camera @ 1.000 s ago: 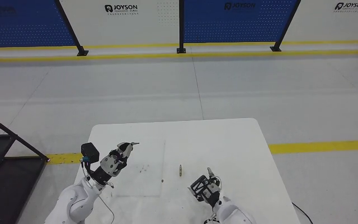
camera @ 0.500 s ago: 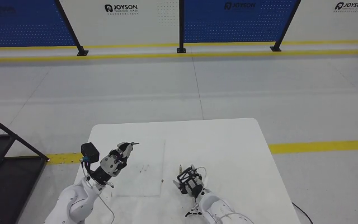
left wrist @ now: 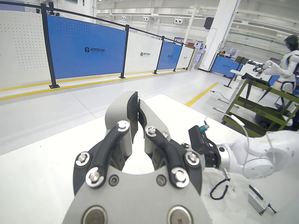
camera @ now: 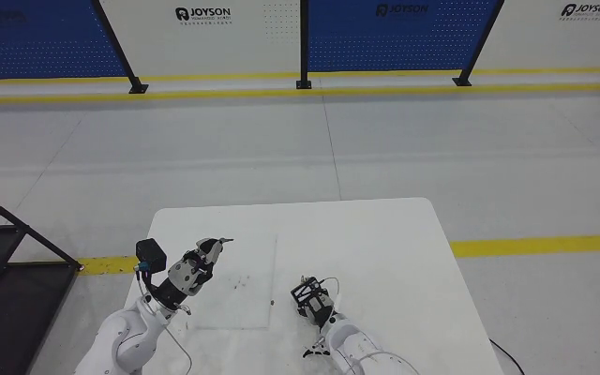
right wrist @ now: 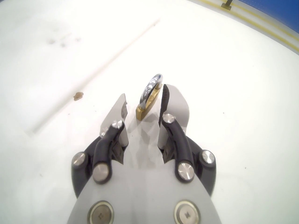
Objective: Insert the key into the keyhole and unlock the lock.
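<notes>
On the white table [right wrist: 222, 54], the little gold lock [right wrist: 146, 108] stands on its thin edge, silver loop up. Around it sits the right gripper [right wrist: 143, 95], fingers partly open on both sides, not squeezing yet, I think so it can hold the lock steady. Well apart, the left gripper [left wrist: 137, 101] hangs above the table, pinched tight on a thin bit that looks like the key [camera: 226, 242], kept ready

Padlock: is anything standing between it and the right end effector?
Nothing visible does. The padlock sits on the table already inside the open right end effector, with no other thing in the gap.
</notes>
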Controlling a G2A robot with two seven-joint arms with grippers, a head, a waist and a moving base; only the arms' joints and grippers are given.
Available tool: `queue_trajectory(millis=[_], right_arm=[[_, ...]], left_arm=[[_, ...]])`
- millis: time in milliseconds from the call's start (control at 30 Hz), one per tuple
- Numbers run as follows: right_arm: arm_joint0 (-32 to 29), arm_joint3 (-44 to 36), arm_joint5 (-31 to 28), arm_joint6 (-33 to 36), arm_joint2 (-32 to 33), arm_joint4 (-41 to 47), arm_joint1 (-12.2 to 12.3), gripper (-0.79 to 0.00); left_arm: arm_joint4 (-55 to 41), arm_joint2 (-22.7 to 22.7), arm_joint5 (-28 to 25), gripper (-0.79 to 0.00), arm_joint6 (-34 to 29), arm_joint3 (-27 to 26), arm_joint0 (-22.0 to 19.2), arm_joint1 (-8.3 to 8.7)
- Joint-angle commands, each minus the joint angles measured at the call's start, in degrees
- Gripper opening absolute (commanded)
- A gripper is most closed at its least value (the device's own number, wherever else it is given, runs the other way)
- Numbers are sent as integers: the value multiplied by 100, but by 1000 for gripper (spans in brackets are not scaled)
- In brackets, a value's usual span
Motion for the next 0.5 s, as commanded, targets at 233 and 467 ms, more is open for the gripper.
queue_trajectory(millis=[233,467], right_arm=[[117,201,137,-41,-36,78,-96,-582],[89,193,141,-169,38,112,-110,-785]], left_arm=[[0,0,0,-785,0,0,0,0],[0,0,0,-785,0,0,0,0]])
